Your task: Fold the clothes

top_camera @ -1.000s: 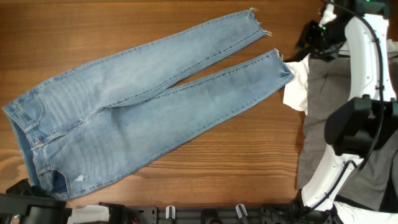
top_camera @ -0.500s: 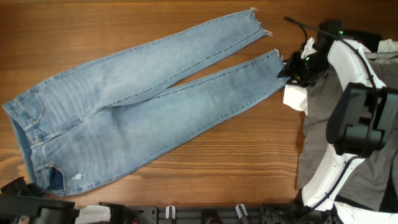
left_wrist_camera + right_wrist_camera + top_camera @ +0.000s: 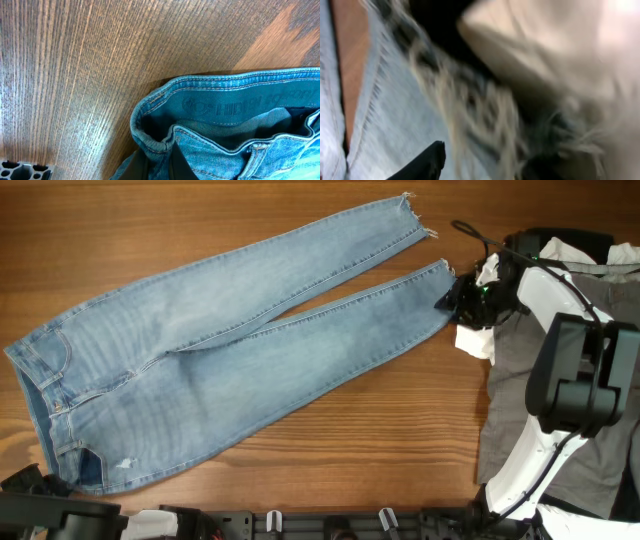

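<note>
Tabletop (image 3: 400,440) of brown wood carries everything, and about a third of it lies under the light-blue jeans (image 3: 230,360), spread flat with the waist at the left fingers (image 3: 35,482) and both legs reaching across to the right fingers (image 3: 447,298). Behind the right fingers, on the side away from the jeans, grey trousers (image 3: 515,370) lie rumpled beneath the white right arm (image 3: 560,310), and a white garment (image 3: 478,330) sits just beside those fingers, touching the end of the nearer leg. The right fingers are at the frayed hem (image 3: 452,280) of that leg; the right wrist view is blurred, showing pale threads and one dark fingertip (image 3: 425,162), so I cannot tell whether they grip the denim. The waistband (image 3: 225,92) shows at the lower right of the left wrist view, its inner band folded outward just ahead of the left fingers, which are closed. A small rip (image 3: 127,465) shows near the left fingers.
</note>
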Controlling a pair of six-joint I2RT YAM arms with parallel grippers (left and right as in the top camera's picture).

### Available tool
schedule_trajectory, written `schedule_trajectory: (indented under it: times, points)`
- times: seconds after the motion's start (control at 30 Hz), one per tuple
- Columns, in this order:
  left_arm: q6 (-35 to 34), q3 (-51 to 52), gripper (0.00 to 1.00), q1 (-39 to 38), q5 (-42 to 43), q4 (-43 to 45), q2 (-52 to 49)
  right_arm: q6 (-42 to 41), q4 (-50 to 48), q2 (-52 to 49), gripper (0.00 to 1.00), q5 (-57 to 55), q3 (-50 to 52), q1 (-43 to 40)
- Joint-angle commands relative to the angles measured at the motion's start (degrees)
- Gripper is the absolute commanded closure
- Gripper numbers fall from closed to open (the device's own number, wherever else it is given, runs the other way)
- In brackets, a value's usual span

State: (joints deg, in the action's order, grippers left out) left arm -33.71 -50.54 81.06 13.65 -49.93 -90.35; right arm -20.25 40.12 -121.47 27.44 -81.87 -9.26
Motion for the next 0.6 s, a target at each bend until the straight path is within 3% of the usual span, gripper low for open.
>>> schedule_trajectory:
  times: [0.0,0.07,0.2,0.37,0.57]
  points:
    - [0.70,-1.18,0.96,-0.31,1.81,-0.28,1.22,0.59,-2.73,-2.23,0.64,-1.64,1.84,0.35]
    - [0.70,-1.18,0.96,-0.31,1.84,-0.46,1.22,0.87,-3.17,-2.14,0.83,-1.62,1.70,0.33]
    - [0.74,-1.25,0.96,-0.31,4.24,-0.48,1.22,2.21,-1.38,-0.72,0.94,1.01,-0.07,0.04]
    - [1.55,-1.25,0.96,-0.31,8.41,-0.52,2.19,1.62,3.50,5.75,0.96,-0.72,-2.75,-0.81]
    - [5.01,-4.81,0.96,-0.28,9.44,-6.58,6.21,-2.67,7.85,20.81,0.96,-2.36,-3.65,-2.23]
